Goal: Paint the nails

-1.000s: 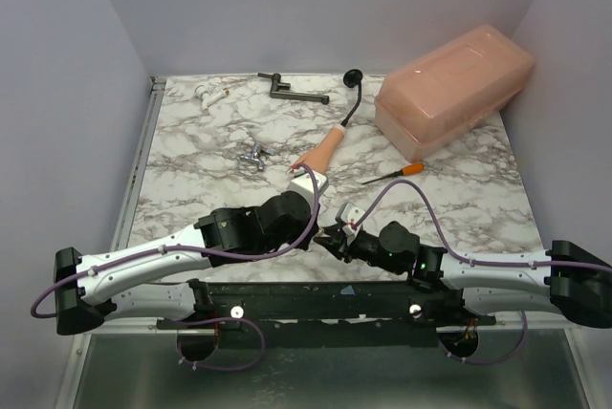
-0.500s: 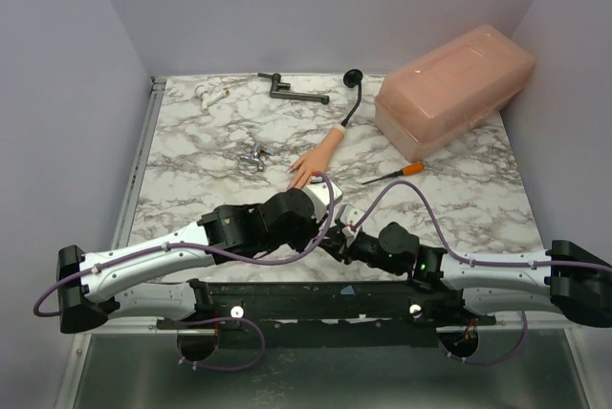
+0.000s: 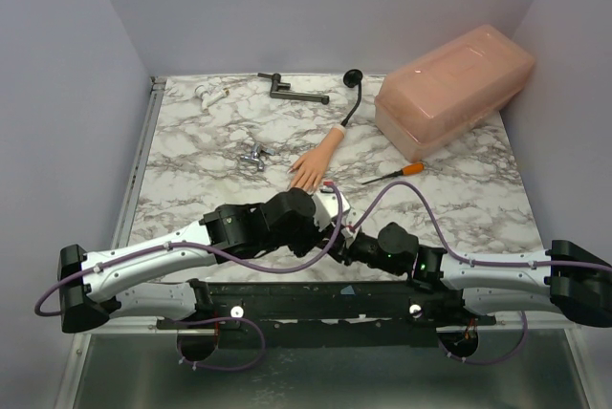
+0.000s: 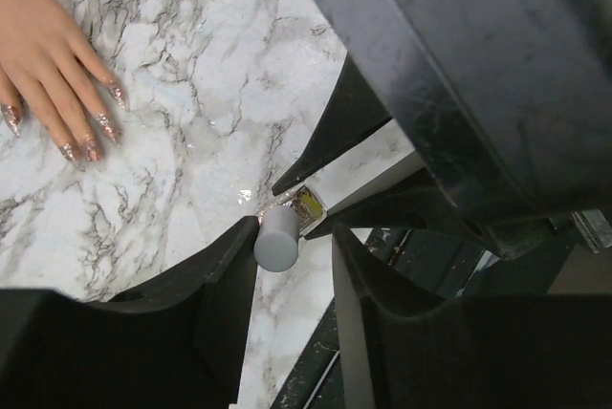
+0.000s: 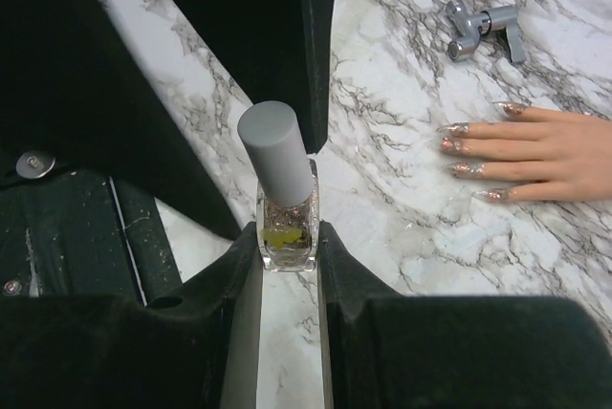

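Note:
The peach mannequin hand [image 3: 312, 164] lies palm down mid-table on its black curved stem [image 3: 352, 94]. Its nails [image 4: 91, 149] are glittery reddish and also show in the right wrist view [image 5: 457, 148]. My right gripper [image 5: 287, 237] is shut on a small clear nail polish bottle [image 5: 287, 223] with a grey cap [image 5: 275, 146], held upright near the table's front edge. My left gripper [image 4: 292, 234] is open, its jaws on either side of the cap [image 4: 277, 239]. The cap touches the left finger [image 4: 234, 256] and stands apart from the other.
A large pinkish translucent box [image 3: 454, 84] stands at the back right. An orange-handled tool [image 3: 397, 173] lies in front of it. A dark metal bracket [image 3: 292, 91], a small white part [image 3: 208, 94] and a silver fitting [image 3: 253, 156] lie at the back left.
My left gripper has turned and opened a little at the bottle cap held by my right gripper. The right arm has stayed put.

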`<state>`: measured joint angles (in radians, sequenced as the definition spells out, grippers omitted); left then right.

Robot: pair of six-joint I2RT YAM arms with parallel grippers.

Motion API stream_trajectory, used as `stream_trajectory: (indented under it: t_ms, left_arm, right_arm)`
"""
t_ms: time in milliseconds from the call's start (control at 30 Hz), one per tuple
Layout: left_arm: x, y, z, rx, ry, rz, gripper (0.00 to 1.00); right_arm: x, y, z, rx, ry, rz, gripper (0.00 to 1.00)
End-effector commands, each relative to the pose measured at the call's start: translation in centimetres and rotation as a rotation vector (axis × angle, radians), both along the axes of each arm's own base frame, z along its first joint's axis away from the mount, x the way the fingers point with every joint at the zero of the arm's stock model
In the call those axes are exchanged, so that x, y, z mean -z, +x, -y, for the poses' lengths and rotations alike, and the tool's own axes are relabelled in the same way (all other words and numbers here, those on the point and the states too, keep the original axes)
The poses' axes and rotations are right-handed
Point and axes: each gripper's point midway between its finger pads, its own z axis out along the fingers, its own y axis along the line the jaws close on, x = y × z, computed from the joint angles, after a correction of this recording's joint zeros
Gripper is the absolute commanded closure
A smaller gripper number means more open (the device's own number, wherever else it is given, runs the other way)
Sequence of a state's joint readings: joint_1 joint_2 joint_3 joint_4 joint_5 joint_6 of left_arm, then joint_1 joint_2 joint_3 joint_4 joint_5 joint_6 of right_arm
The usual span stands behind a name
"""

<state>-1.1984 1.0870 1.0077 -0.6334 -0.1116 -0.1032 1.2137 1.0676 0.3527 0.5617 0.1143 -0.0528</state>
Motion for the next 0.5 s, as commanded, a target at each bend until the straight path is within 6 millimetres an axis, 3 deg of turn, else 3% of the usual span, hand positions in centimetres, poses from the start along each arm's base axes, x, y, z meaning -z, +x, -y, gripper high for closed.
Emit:
stream_trajectory:
  t_ms: [0,100,233,467]
  left_arm:
    - [-1.3,-0.3,0.8,-0.040,-0.046,-0.027,0.53]
    - [-1.7,-0.5,0.9,-0.060,-0.062,-0.054,0.41]
    - [-2.0,0.4,-0.2,-0.180,-0.045,-0.066,0.35]
    - [-2.6,1.6,-2.0,-0.402,-0.056,-0.088,0.35]
  right_arm:
    - [-1.9,1.0,-0.1,0.042,0.058,0.024,0.99]
    - [-2.0,0.9,-0.1,0.042,0.059,0.024,0.99]
    - [-1.9,1.0,-0.1,0.043,0.057,0.024,0.99]
    - [-1.9,1.0,-0.1,0.043,0.058,0.024,0.99]
